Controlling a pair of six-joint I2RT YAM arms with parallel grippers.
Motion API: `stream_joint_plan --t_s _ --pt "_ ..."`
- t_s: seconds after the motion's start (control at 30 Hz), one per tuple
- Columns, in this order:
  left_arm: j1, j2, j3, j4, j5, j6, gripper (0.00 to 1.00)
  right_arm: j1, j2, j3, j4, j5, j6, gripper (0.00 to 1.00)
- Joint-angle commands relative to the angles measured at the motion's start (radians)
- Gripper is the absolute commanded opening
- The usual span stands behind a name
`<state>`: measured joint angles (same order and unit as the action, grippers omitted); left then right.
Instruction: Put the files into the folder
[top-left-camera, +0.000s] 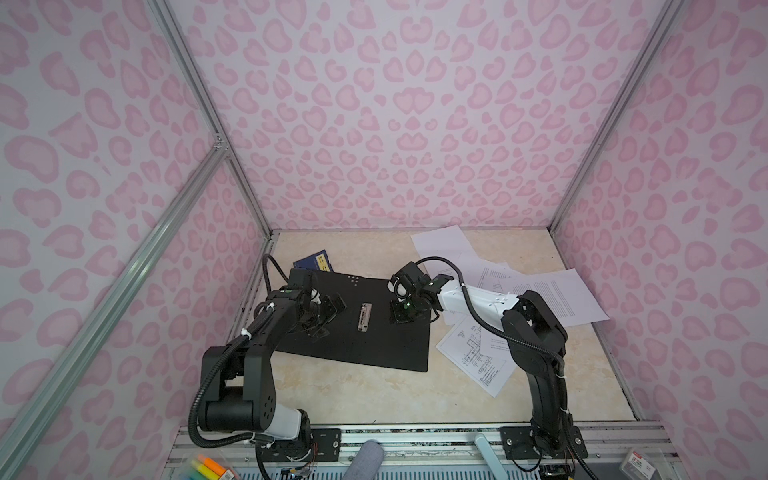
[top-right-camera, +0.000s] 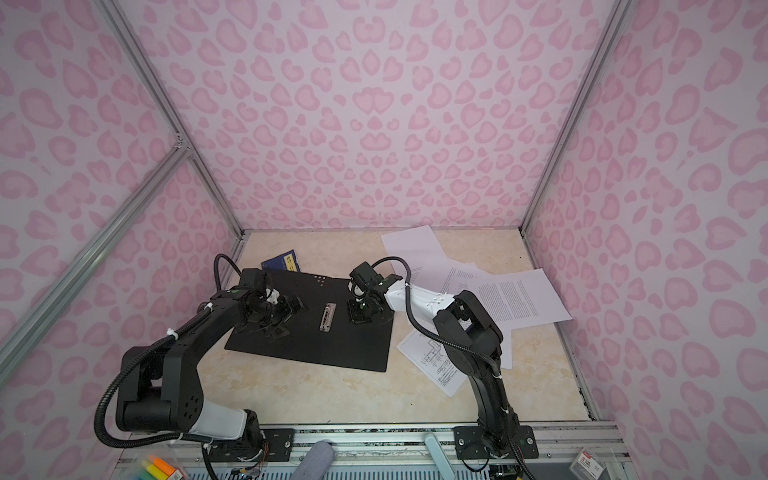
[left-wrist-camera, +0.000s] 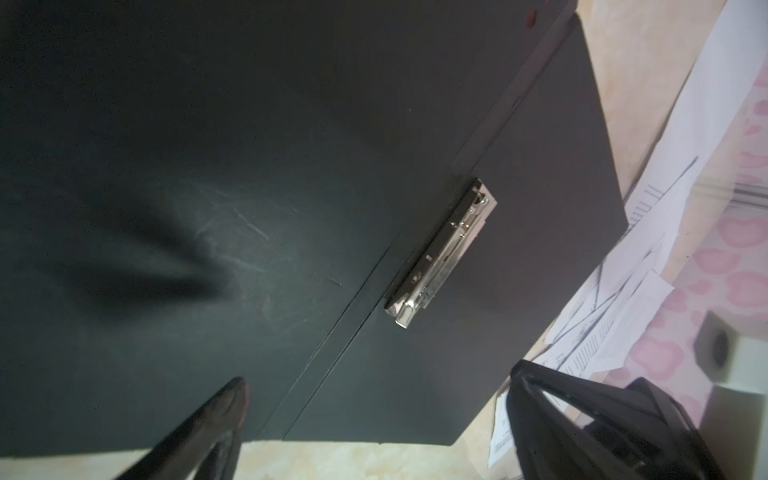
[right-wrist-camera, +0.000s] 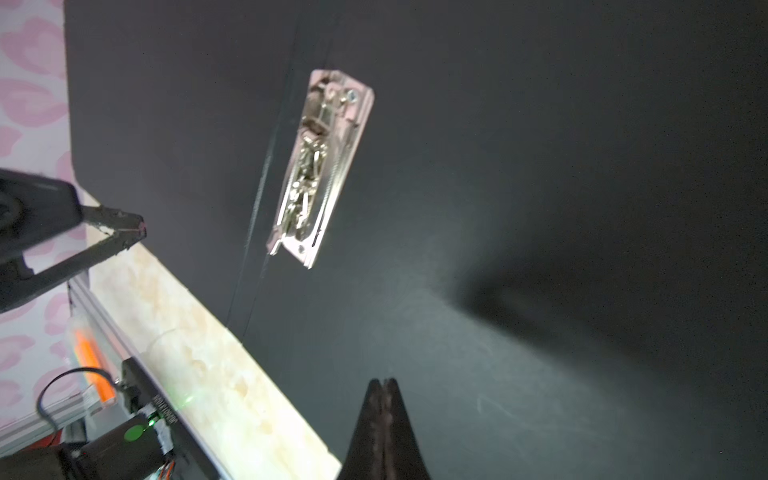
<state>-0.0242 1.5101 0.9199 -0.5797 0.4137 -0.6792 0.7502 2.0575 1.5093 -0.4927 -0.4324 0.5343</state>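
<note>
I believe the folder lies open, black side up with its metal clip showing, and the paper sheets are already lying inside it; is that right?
Not quite. The folder does lie open, black side up, its metal clip showing, but the paper sheets are not inside it: both top views show them scattered on the table beside it.

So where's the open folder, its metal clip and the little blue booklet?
folder (top-left-camera: 386, 349): in a top view, bare black inside surface.
metal clip (top-left-camera: 364, 318): in a top view, middle of the silver bar.
blue booklet (top-left-camera: 306, 264): in a top view, its blue cover.
</note>
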Motion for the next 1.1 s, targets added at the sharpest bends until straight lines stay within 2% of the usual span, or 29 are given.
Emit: stream_joint_plan --t_s 0.0,0.1,0.23,0.4,0.73,0.8,1.07 --pt "-0.02 0.055 -0.013 0.069 -0.02 -0.001 0.98 -0.021 0.021 -0.045 0.026 0.037 0.0 0.0" --pt "-0.047 0.093 -0.026 0.074 -0.049 0.01 0.98 -0.042 0.031 -0.075 0.048 0.038 0.009 0.0" --pt "-0.068 0.136 -0.046 0.084 -0.04 0.029 0.98 -0.076 0.058 -0.092 0.075 -0.002 0.004 0.0" --pt "-0.111 0.156 -0.089 0.094 -0.026 0.042 0.98 -0.135 0.076 -0.095 0.054 0.002 -0.01 0.0" --pt "-0.367 0.093 -0.163 0.11 -0.049 -0.037 0.98 -0.289 0.065 -0.067 0.019 0.014 -0.053 0.0" --pt "-0.392 0.084 -0.144 0.11 -0.055 -0.043 0.98 -0.299 0.064 -0.057 0.012 0.009 -0.066 0.0" --pt "-0.392 0.116 0.057 0.019 -0.146 0.011 0.98 -0.286 0.004 -0.074 0.005 -0.006 -0.092 0.01"
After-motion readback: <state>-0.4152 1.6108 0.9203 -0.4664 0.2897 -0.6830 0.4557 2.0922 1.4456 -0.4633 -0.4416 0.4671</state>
